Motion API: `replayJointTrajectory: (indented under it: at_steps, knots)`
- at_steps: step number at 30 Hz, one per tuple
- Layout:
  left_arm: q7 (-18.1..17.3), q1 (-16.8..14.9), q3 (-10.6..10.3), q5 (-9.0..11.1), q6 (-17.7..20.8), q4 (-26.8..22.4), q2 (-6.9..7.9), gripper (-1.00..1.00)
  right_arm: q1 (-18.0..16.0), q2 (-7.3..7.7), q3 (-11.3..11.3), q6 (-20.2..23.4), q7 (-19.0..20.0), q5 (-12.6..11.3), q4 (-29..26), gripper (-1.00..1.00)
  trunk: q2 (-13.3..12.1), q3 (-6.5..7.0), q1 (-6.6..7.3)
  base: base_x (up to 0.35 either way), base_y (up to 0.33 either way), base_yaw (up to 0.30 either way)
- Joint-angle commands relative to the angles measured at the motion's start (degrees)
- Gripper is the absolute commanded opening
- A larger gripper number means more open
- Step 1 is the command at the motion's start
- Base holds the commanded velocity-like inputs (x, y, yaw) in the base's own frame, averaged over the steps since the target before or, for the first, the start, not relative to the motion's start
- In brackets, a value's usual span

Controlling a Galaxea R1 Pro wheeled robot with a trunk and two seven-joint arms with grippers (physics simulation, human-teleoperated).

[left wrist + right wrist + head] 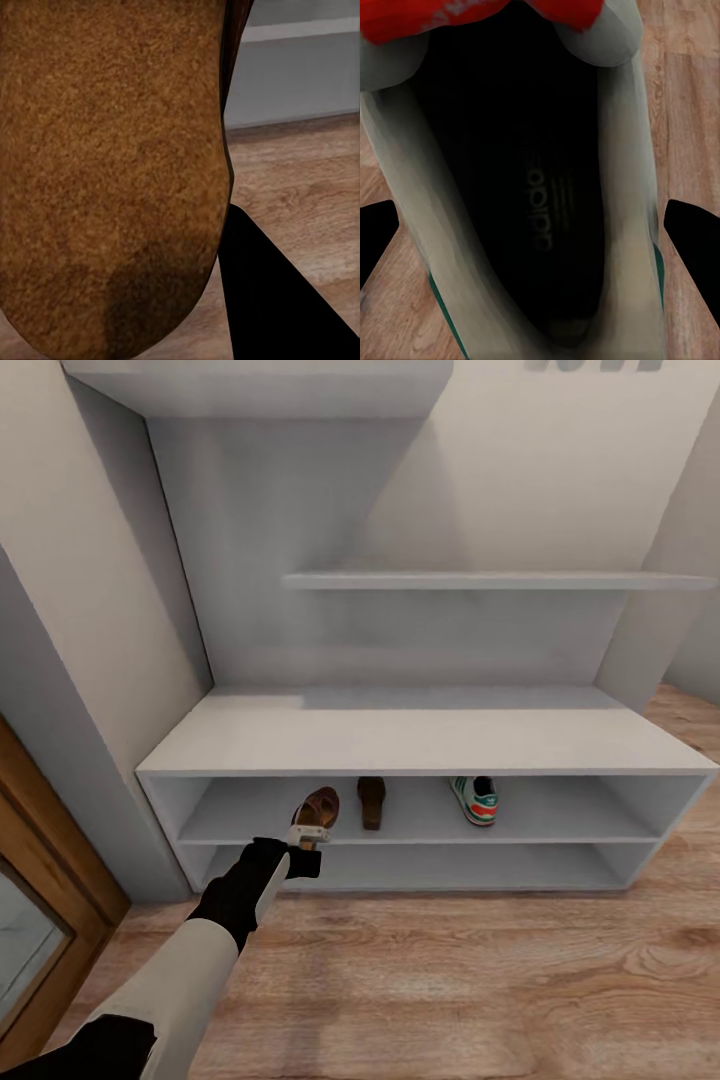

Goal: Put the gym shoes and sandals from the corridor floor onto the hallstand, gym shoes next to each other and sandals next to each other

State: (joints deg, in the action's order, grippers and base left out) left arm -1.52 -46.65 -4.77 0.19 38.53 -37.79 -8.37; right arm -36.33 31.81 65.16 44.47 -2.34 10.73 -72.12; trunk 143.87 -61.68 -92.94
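while the left fingers point(305, 838) grip a sandal point(318, 810), another sandal point(371, 801) sits shelved.

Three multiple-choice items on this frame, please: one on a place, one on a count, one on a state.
1. Where on the rack is the gym shoe in the head view?
A. top board
B. upper shelf
C. lower shelf

2. How many sandals does the head view show?
A. one
B. two
C. three

3. What is the left end effector doing?
A. hanging free
B. gripping a sandal
C. gripping a gym shoe

Answers:
1 B: the gym shoe stands on the upper shelf of the rack.
2 B: the standing sandal is on that shelf, and the held sandal is at its front edge.
3 B: the left end effector is closed on the held sandal.
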Motion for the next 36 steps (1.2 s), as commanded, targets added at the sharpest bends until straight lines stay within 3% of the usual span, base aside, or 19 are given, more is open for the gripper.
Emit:
replayJointTrajectory:
  at_steps: [1, 5, 9, 19, 27, 36]
  knots:
    - [-0.24, -0.02, -0.06, -0.19, 0.32, -0.08, 0.02, -1.0, -0.05, 0.01, -0.02, 0.27, -0.04, 0.21, -0.04, -1.0, 0.02, -0.05, 0.01, 0.007, 0.0, 0.0]
    - [-0.24, -0.02, -0.06, -0.19, 0.32, -0.09, 0.02, -1.0, -0.06, 0.02, -0.02, 0.27, -0.04, 0.21, -0.04, -1.0, 0.02, -0.05, 0.01, 0.002, 0.0, 0.0]
    - [-0.24, -0.02, -0.06, -0.19, 0.32, -0.09, 0.02, -1.0, -0.06, 0.02, -0.01, 0.27, -0.04, 0.21, -0.04, -1.0, 0.08, -0.94, -0.09, 0.0, 0.0, 0.0]
    - [-0.24, -0.02, -0.06, -0.15, 0.28, -0.04, 0.02, -1.0, -0.06, 0.01, 0.02, 0.27, -0.03, 0.25, -0.04, -1.0, 0.08, -0.94, -0.09, 0.008, 0.0, 0.0]
    - [-0.24, 0.0, -0.06, -0.11, 0.24, -0.01, 0.02, -1.0, -0.07, 0.01, 0.01, 0.3, -0.04, 0.24, -0.04, -1.0, 0.08, -0.94, -0.09, 0.258, 0.0, 0.0]
    - [-0.24, 0.0, -0.06, -0.19, 0.23, -0.08, 0.02, -1.0, -0.06, 0.01, 0.01, 0.31, -0.04, 0.25, -0.04, -1.0, 0.08, -0.94, -0.09, 0.034, 0.0, 0.0]
